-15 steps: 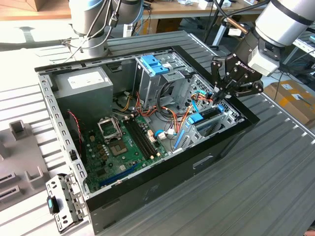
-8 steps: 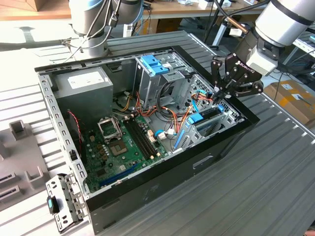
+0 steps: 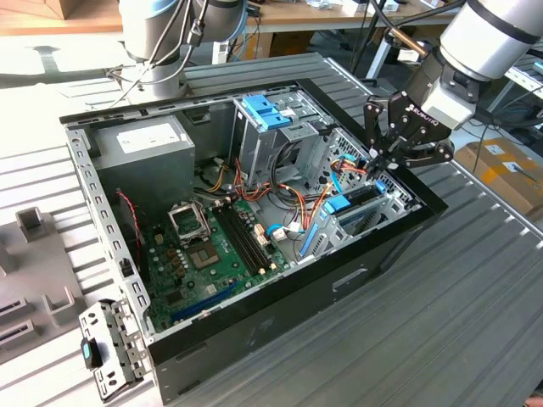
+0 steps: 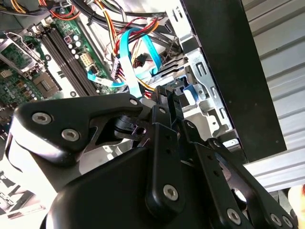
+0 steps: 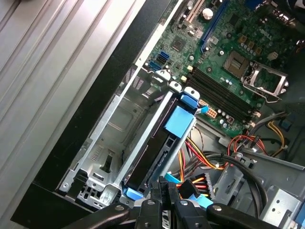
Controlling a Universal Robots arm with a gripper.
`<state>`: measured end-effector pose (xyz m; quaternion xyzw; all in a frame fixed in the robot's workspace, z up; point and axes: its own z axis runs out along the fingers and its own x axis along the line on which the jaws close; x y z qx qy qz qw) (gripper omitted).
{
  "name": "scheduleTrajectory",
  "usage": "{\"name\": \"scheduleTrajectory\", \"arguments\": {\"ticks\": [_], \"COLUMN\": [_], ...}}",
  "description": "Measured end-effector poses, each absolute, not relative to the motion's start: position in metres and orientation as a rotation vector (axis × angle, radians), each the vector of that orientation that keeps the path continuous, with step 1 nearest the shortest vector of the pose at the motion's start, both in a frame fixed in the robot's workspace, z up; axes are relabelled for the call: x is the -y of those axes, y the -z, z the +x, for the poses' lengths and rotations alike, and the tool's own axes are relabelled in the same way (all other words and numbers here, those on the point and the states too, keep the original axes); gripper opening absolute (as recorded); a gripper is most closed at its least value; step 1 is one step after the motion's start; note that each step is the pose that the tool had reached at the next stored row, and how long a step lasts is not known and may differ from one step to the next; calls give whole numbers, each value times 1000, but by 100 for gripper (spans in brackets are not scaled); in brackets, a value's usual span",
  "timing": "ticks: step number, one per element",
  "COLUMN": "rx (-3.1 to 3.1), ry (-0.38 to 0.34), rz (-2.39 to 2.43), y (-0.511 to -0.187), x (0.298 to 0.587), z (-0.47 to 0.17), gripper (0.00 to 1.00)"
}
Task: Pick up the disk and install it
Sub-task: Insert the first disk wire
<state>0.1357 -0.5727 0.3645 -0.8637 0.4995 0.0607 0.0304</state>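
Your gripper (image 3: 376, 165) has its fingers nearly closed, most likely with something small between them. The tips sit right at the end of the disk (image 5: 152, 157); you cannot tell if they touch it.

The disk stands on its edge in the metal drive cage (image 5: 109, 138), with a blue plastic piece (image 5: 178, 121) on it. The cage is in the corner of the computer case (image 3: 280, 288) at the exterior view's right.

The disk is likely hard, a bit heavy and smooth, and bumps could hurt it, so hold it by its long sides.

The case also holds the green board (image 3: 212, 246), the grey power box (image 3: 140, 140) and loose wires (image 5: 214, 162) just beside the cage.
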Motion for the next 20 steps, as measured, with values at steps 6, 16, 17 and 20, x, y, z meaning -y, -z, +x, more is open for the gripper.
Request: {"name": "scheduleTrajectory", "arguments": {"ticks": [6, 16, 17, 20], "rx": [-1586, -1647, -1653, -1674], "ry": [-185, -183, -182, -181], "rz": [-2632, -2591, -2587, -2572], "y": [-364, -364, -364, -364], "x": [573, 573, 573, 573], "z": [136, 136, 136, 136], "gripper": [17, 17, 17, 17]}}
